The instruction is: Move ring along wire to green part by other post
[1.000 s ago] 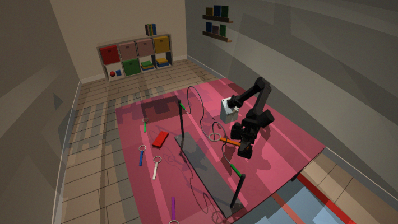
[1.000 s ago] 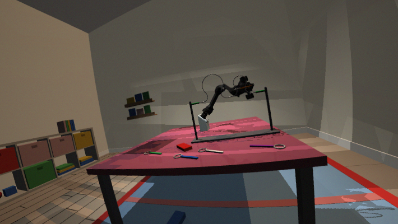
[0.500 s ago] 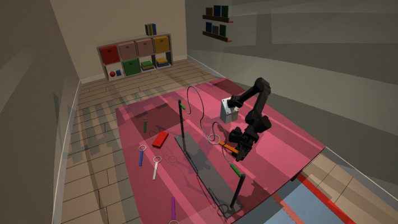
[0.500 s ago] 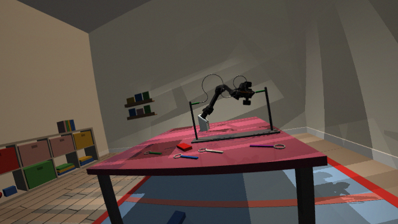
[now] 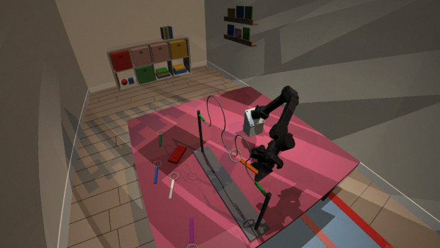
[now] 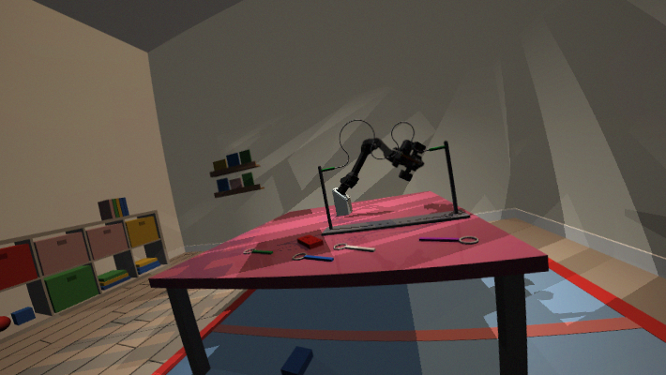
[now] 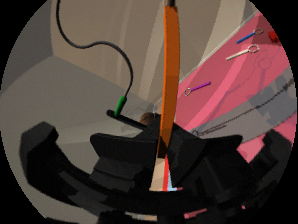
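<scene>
My gripper (image 5: 259, 174) (image 7: 161, 120) is shut on the orange handle (image 5: 249, 165) (image 7: 171, 65), above the table. The ring (image 5: 230, 158) is around the low bend of the grey wire (image 5: 224, 124) (image 6: 340, 136) (image 7: 131, 75), between its two loops; contact with the wire cannot be told. In the top view the wire's descending stretch crosses the handle; the gap is unclear. The far green part (image 5: 201, 118) (image 6: 327, 169) is beside the far post (image 5: 201, 133) (image 6: 325, 197). The near green part (image 5: 261, 188) (image 6: 437, 148) (image 7: 120, 106) is by the near post (image 5: 263, 212) (image 6: 451, 178), close to my gripper.
A grey base (image 5: 223, 186) (image 6: 394, 224) joins the posts. A red block (image 5: 177, 154) (image 6: 310, 241) and loose rings with green, blue, white and purple handles lie on the table beyond the base. My arm's pale mount (image 5: 254, 128) (image 6: 341, 203) stands on the opposite side.
</scene>
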You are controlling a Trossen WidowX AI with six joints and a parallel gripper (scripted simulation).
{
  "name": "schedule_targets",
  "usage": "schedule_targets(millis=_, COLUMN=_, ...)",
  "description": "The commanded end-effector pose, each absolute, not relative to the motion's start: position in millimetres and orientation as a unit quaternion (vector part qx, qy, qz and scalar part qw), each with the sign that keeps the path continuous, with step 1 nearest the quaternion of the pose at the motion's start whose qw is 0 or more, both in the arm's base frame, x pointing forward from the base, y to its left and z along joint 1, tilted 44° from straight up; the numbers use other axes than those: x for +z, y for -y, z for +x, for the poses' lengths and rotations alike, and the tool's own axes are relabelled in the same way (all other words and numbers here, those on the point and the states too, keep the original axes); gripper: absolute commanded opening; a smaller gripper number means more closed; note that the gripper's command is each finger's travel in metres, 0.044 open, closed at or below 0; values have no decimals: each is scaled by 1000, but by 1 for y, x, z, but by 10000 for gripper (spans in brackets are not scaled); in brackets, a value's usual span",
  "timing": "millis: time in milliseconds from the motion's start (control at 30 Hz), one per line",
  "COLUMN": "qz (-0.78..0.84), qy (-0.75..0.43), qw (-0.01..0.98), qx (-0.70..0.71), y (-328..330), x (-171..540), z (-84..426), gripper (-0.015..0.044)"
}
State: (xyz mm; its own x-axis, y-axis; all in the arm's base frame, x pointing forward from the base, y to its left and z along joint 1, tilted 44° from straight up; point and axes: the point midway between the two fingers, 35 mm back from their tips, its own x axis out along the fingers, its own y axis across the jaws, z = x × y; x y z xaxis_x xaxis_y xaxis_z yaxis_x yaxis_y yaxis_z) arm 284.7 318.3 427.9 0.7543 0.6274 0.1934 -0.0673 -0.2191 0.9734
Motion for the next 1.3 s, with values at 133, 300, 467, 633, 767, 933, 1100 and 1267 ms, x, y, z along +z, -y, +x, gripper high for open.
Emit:
schedule_targets(millis=133, qz=654, qy=-206, qw=670, qx=284, y=-321, x=397, z=285, gripper=-150)
schedule_targets(millis=300, qz=609, qy=-213, qw=712, qx=277, y=-320, x=379, z=287, gripper=-150)
schedule_targets(millis=467, qz=564, qy=-218, qw=750, qx=269, y=-316, x=361, z=289, gripper=-150)
schedule_targets(millis=633, qz=519, qy=-223, qw=783, qx=260, y=-311, x=344, z=291, gripper=-150)
schedule_targets(millis=767, qz=485, qy=-226, qw=806, qx=254, y=-305, x=332, z=292, gripper=-150)
schedule_targets(millis=933, qz=446, qy=-228, qw=830, qx=246, y=-298, x=319, z=294, gripper=-150)
schedule_targets(millis=1100, qz=410, qy=-230, qw=850, qx=239, y=-289, x=307, z=297, gripper=-150)
schedule_targets(millis=1267, qz=387, qy=-231, qw=861, qx=234, y=-282, x=298, z=299, gripper=-150)
